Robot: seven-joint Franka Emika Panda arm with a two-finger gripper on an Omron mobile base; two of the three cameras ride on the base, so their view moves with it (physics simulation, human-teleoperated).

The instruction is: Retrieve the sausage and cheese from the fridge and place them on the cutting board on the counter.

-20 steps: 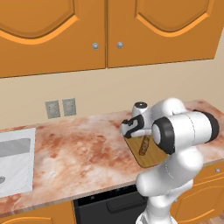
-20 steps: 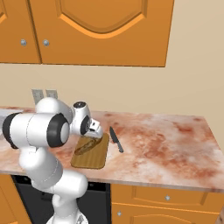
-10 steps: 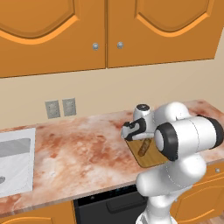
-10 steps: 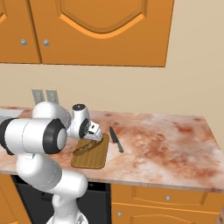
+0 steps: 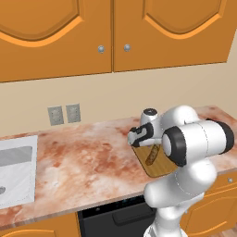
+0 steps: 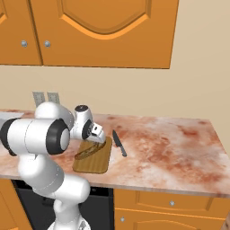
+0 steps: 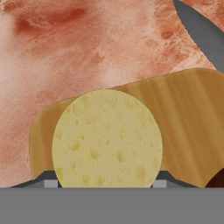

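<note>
Pale-yellow round pitted chunk of cheese [image 7: 107, 139] held between the two tips of the tool [image 7: 105, 183], half-open jaws closed on its opposite flanks, just above the tan rectangular wooden cutting board [image 7: 188, 127]. Probably light, firm yet slightly yielding, mildly greasy; best gripped across its widest part. Reddish-brown sausage [image 5: 151, 155] already on the board beneath the tool, dark-handled knife [image 6: 119, 143] beside it on the pinkish marbled counter [image 5: 83, 162].

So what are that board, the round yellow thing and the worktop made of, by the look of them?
The board looks like matte wood, tan with lengthwise grain streaks. The yellow round looks like cheese, pale and pitted with small holes. The worktop looks like polished stone, with reddish and white marbling.
</note>
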